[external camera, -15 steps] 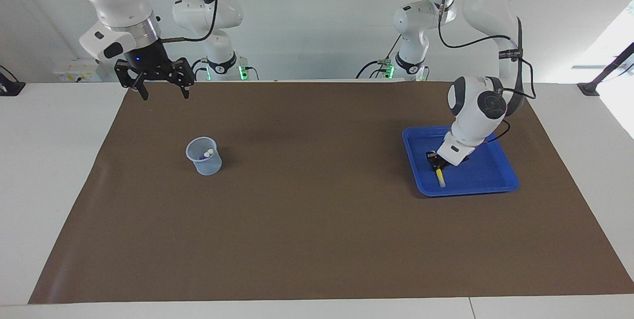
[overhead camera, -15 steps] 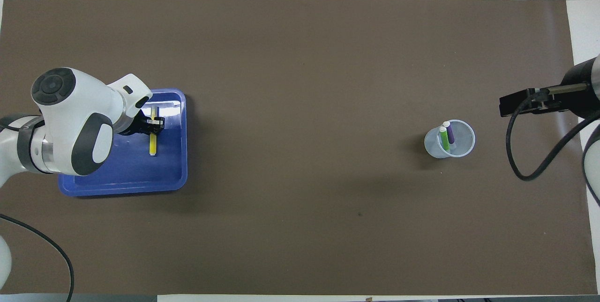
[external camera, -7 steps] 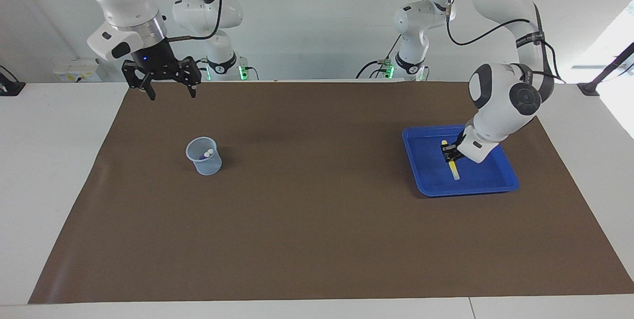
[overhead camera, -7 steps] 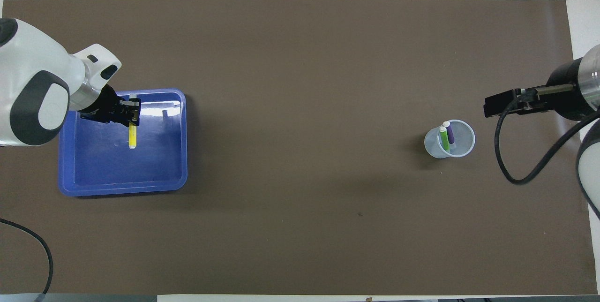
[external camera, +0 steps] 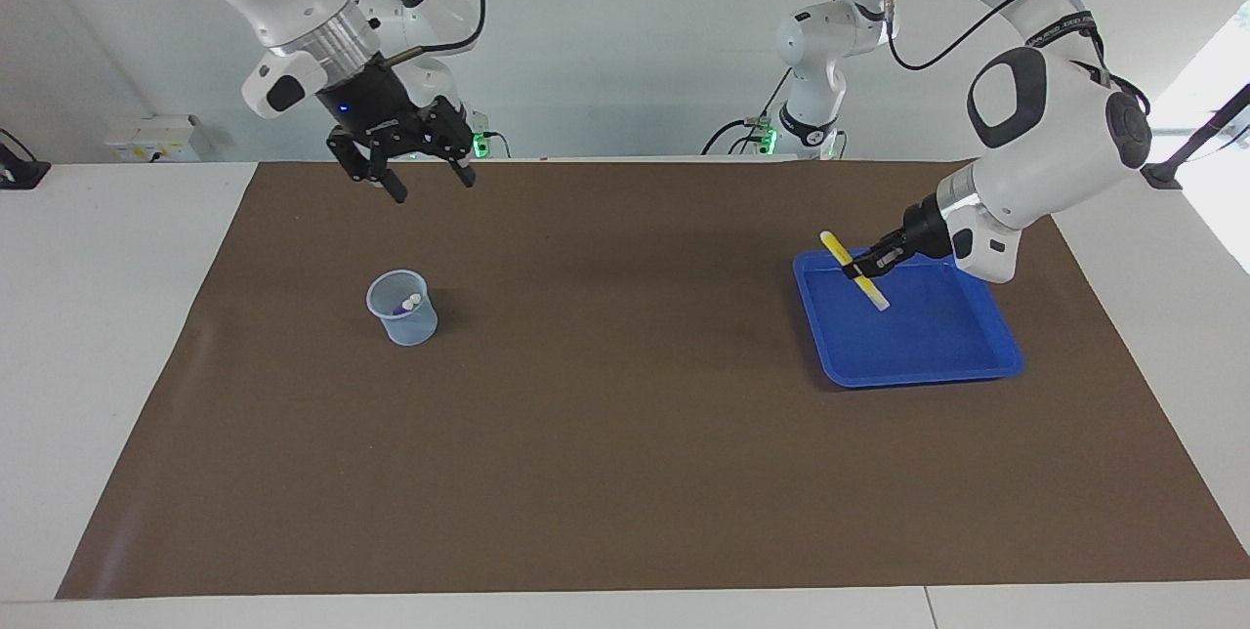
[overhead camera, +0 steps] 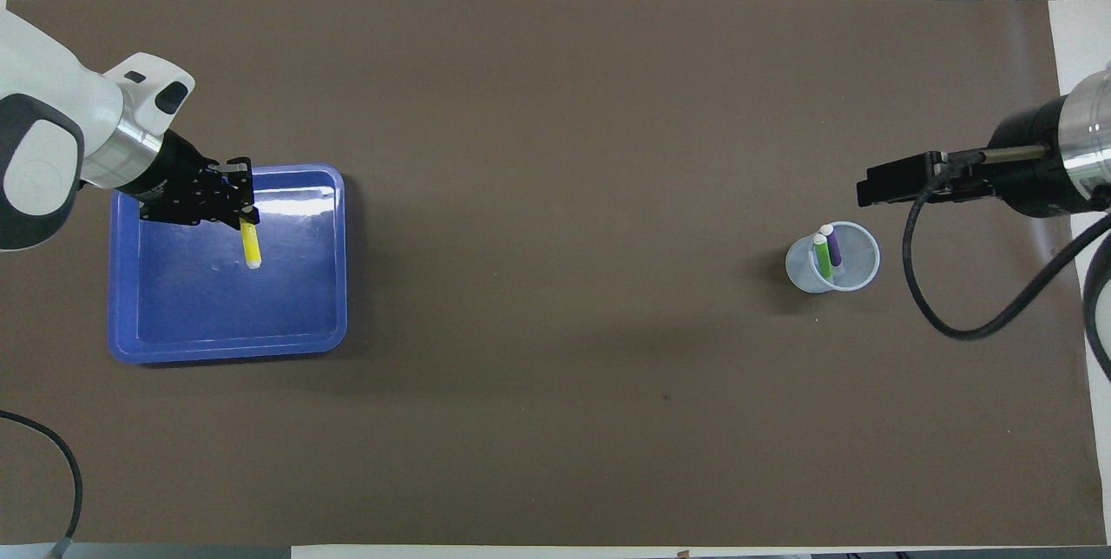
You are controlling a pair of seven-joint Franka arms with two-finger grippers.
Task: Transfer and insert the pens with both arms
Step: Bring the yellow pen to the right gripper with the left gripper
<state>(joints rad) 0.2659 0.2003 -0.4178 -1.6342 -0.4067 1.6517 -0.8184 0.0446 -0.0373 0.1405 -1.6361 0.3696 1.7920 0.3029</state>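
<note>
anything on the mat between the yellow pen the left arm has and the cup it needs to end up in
Nothing visible does. The left gripper holds the yellow pen tilted above the blue tray, and the brown mat between tray and cup is bare. The right gripper hangs open above the mat, a little farther from the robots than the cup.

White table under a brown mat, plain pale wall

A brown mat (external camera: 625,473) covers most of a white table (external camera: 107,316). A pale wall (external camera: 625,43) rises at the robots' end, carrying a socket box (external camera: 146,136); bright daylight enters from a window (external camera: 1216,92) at one end.
</note>
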